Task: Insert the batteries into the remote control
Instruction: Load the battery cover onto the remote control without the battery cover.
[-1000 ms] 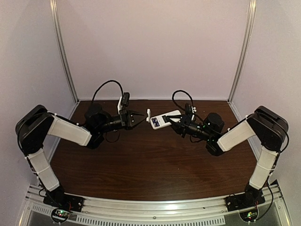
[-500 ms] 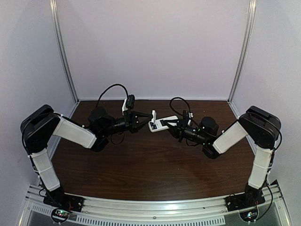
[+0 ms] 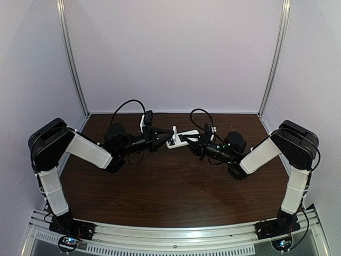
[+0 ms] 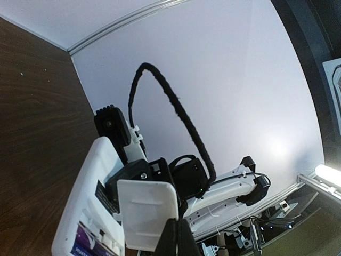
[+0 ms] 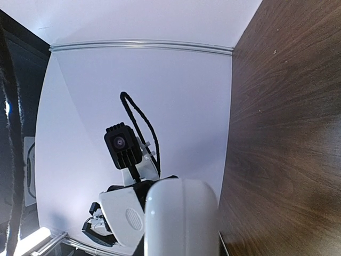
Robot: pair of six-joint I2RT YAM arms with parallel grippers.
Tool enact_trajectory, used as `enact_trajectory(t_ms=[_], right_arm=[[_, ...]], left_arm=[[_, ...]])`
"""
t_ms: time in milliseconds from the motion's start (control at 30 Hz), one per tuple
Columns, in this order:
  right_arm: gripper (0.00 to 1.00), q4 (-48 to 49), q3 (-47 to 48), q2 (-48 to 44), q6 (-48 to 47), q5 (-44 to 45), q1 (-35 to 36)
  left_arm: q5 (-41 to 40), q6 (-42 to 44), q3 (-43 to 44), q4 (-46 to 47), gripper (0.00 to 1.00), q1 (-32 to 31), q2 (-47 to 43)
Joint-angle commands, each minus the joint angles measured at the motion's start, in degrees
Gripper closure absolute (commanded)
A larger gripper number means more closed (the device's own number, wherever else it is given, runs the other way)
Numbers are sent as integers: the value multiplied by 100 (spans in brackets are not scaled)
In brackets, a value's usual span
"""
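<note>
The white remote control (image 3: 186,136) is held off the table at mid back, its open recess facing the left arm. My right gripper (image 3: 191,142) is shut on it. In the left wrist view the remote (image 4: 85,186) shows purple-blue batteries (image 4: 85,244) lying in its recess. My left gripper (image 3: 165,134) is shut on the small loose white cover piece (image 3: 173,129) and holds it right against the remote. The cover (image 4: 146,213) stands upright between my left fingertips (image 4: 178,240). In the right wrist view the remote's rounded end (image 5: 181,218) fills the bottom, with the cover (image 5: 121,216) beside it.
The dark wooden table (image 3: 170,186) is walled by pale panels at the back and sides. Black cables loop above both wrists (image 3: 125,104). The left wrist camera (image 5: 122,144) faces the right wrist view.
Both arms have reached inward toward the middle. The left gripper has brought the cover from a small gap away up against the remote in the right gripper.
</note>
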Motion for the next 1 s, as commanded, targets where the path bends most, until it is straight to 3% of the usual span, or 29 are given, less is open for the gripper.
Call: enact_trajectory(t_ms=[0,267,733,967], right_arm=[[100,2231,32,-274,-20,187,35],[100,2233,-63,-438,-124,457,42],[100,2232,69,-223,-488,1196,243],[100,2232,92,-405,-493,1470,255]], left_arm=[[-312,-64,-109,2585,97,-35,47],[-711,-163,-379,2580,97,-34,-28],[-990,-596,341,2580,100,-218,-61],[-1356,-651,130,2580,100,-268,-121]])
